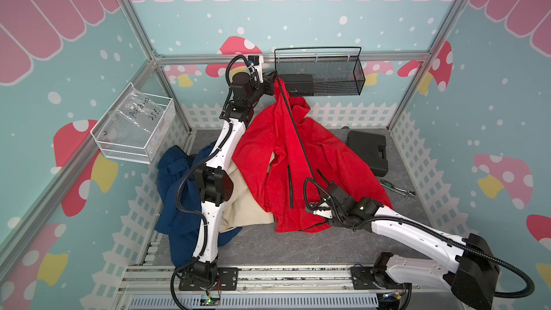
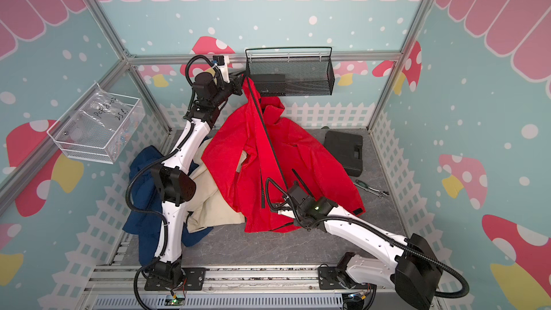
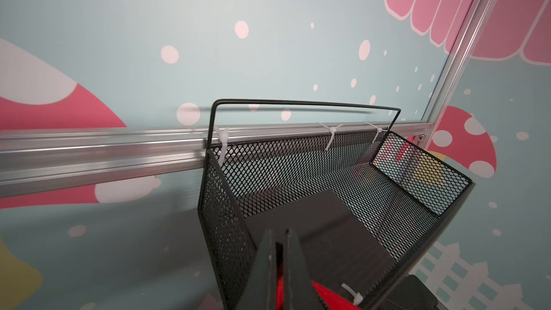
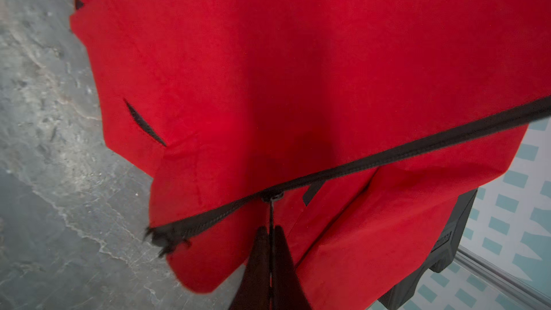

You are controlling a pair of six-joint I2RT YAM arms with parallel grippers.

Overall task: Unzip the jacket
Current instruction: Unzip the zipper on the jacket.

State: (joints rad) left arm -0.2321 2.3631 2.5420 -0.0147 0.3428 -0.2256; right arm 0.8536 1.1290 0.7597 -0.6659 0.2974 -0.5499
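The red jacket (image 1: 268,144) (image 2: 238,150) hangs from its collar and spreads over the grey table. My left gripper (image 1: 272,80) (image 2: 242,77) holds the collar high up beside the black mesh basket. In the left wrist view the left gripper (image 3: 279,234) is shut with red fabric (image 3: 280,290) between its fingers. The black zipper (image 1: 298,135) runs taut from there down to my right gripper (image 1: 313,178) (image 2: 287,187). Low near the hem, the right gripper (image 4: 270,229) is shut on the thin pull cord of the slider (image 4: 272,196). A frayed zipper end (image 4: 167,238) lies just beyond.
A black mesh basket (image 1: 319,73) hangs on the back rail, close to the left gripper. A black case (image 1: 368,150) and a hand tool (image 1: 396,187) lie at the right. Blue (image 1: 176,192) and beige (image 1: 244,204) garments lie under the left arm. A white wire basket (image 1: 134,126) hangs left.
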